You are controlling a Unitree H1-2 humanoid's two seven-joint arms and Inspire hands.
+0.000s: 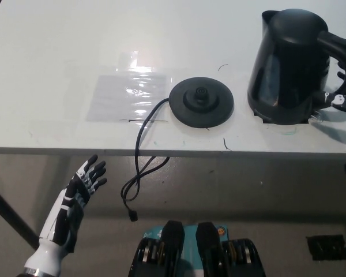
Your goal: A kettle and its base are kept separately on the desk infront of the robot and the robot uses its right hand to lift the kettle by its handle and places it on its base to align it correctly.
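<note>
Standing on the desk (57, 46), kettle (288, 66) beside right hand (345, 99); fingers' state unclear.

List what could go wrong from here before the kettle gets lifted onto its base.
The right hand is only partly in view at the kettle handle, so a weak grasp might let the kettle tip. The base looks light, and its cord hangs off the desk edge, so a bump might shift it.

Kettle (288, 66) is standing on the desk (57, 69), apart from its base (201, 103). Right hand (345, 99) is sitting beside the handle (341, 52); left hand (75, 205) is hanging below the desk, fingers spread.
</note>
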